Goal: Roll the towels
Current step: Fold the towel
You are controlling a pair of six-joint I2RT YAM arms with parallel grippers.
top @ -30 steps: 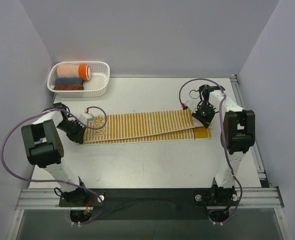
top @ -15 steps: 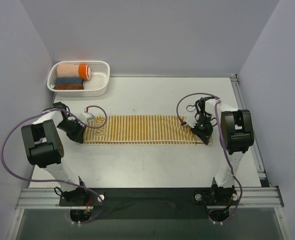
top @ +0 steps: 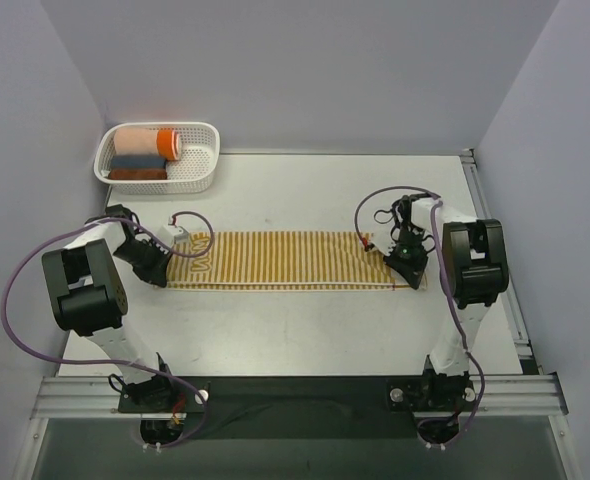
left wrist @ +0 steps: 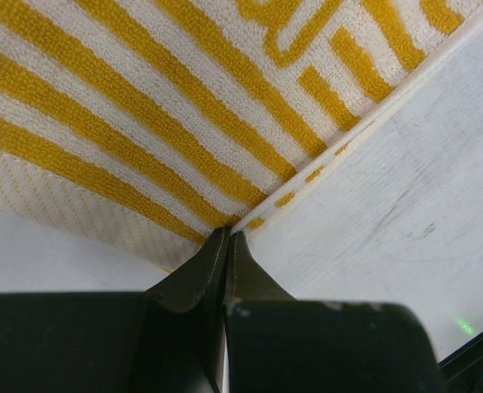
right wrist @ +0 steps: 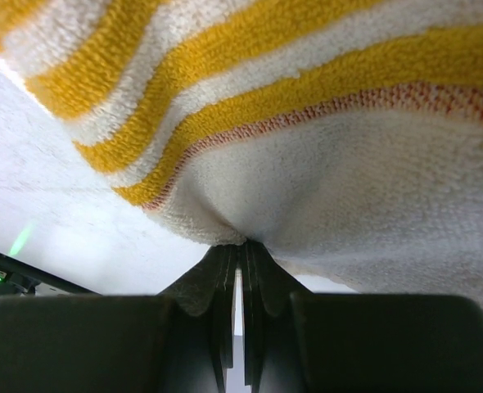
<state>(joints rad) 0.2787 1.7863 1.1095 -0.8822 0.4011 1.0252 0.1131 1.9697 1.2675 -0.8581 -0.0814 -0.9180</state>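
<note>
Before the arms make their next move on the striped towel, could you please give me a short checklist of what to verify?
1. Left tool shut on the striped towel's left end: ok.
2. Right tool shut on its right end: ok.
3. Towel lying flat and straight on the table between both tools: ok.
4. Roll started at either end: not ok, none yet.
5. Layers aligned under the right tool: cannot tell, hidden there.
6. Basket standing apart from the towel: ok.
</note>
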